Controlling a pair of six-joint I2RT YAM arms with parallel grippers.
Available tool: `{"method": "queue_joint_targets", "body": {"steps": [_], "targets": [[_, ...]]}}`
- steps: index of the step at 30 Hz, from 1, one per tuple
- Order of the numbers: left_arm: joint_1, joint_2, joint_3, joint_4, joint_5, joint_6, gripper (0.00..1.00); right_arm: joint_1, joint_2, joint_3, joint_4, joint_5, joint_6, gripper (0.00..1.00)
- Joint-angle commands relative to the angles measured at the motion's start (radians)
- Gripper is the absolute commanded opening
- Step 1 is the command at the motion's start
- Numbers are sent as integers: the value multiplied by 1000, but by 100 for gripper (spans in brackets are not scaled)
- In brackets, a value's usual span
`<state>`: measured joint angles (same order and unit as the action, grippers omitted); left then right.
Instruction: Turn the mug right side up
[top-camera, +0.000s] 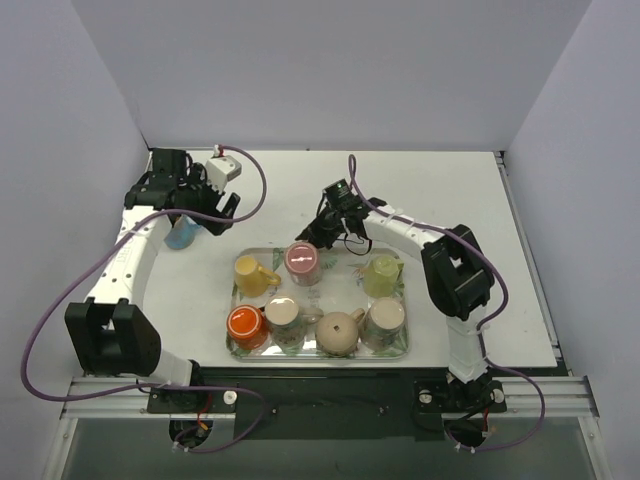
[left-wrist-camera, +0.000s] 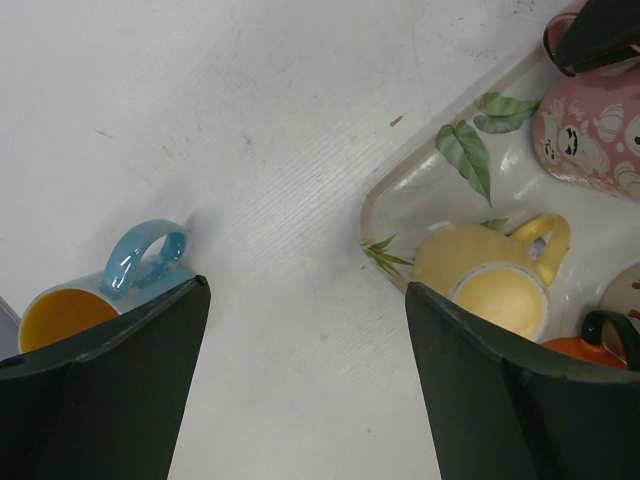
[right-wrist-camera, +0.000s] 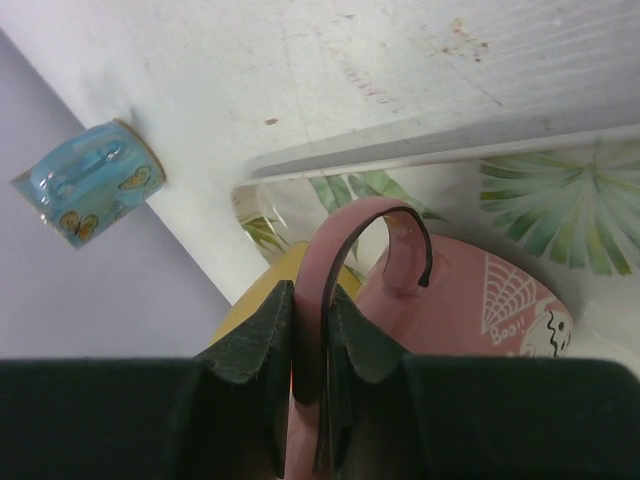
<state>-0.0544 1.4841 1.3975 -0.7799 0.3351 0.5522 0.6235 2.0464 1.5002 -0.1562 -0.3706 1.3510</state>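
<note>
- Plainly, the right gripper (right-wrist-camera: 310, 290) is pinched shut on the handle (right-wrist-camera: 345, 218) of the pink mug (right-wrist-camera: 470, 310), at the far edge of the tray (right-wrist-camera: 420, 160).
- The mug body lies just beyond its fingers (the left gripper (left-wrist-camera: 305, 290) gapes empty, well apart).

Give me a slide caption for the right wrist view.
Right gripper pinches the handle of the pink mug on the leaf-print tray, blue butterfly mug on the table beyond.

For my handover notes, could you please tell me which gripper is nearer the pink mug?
Right. The right gripper is shut on the handle of the pink mug; the left gripper hangs open over the table beside the blue mug.
</note>
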Motion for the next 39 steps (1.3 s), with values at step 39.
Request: {"method": "queue_joint_targets", "body": {"steps": [39], "targets": [[-199,-220,288,-346,754,155,95,145,-825,-310,600,-669,-1261,0]]}}
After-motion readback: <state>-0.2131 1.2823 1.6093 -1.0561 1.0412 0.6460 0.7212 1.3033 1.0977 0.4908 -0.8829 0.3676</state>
